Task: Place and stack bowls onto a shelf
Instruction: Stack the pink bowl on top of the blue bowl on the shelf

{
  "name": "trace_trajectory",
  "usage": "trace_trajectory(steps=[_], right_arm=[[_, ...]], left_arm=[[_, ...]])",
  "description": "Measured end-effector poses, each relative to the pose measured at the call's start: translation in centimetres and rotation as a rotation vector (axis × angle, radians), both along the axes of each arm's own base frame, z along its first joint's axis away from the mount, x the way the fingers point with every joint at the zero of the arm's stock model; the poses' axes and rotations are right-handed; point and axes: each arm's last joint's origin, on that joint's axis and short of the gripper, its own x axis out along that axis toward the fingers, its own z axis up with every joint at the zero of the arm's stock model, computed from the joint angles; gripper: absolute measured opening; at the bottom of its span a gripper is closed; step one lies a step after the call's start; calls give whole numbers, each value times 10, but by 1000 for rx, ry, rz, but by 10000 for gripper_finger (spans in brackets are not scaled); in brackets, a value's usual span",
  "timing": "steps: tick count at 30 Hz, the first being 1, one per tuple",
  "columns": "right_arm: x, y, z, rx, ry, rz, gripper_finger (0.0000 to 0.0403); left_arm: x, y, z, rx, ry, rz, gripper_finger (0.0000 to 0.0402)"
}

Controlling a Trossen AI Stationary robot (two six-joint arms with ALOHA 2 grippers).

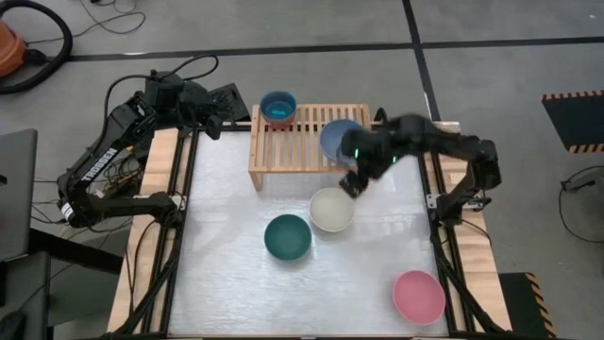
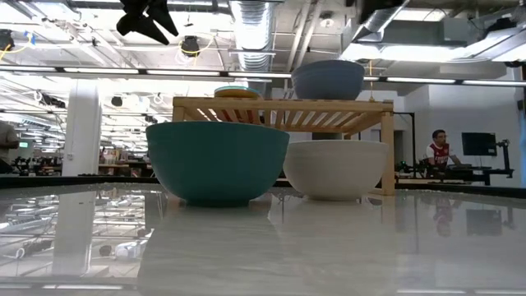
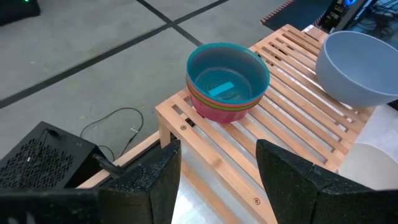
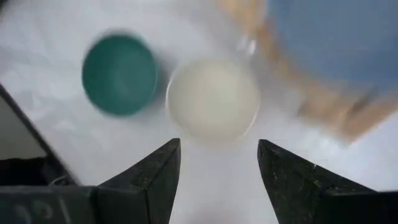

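A light-wood slatted shelf stands at the table's far edge. On its left end sits a stack of small bowls, cyan on top. A slate blue bowl rests on the shelf's right part. On the table in front lie a cream white bowl, a dark teal bowl and, near the right corner, a light pink bowl. My right gripper hangs open over the shelf's near edge, above the cream bowl. My left gripper waits open beyond the shelf's far left corner.
The shelf's middle slats between the stack and the slate blue bowl are bare. The wooden table frame runs along both sides. A person sits at a desk in the room behind. The white tabletop at the near left is free.
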Motion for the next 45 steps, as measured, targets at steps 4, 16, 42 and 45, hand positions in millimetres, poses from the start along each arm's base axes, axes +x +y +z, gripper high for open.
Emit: trace_trajectory(steps=[4,16,42,45], right_arm=[[-2,39,-34,157,151,-124,238],[-25,140,-95,356,484,-396,238],[-72,230,-208,446,513,-617,238],[-75,227,-216,430,519,-607,227]], left_arm=[[0,0,0,-7,-10,7,192],[0,1,1,19,-3,-4,192],[2,3,6,91,-7,-1,192],[1,3,6,94,-2,10,192]])
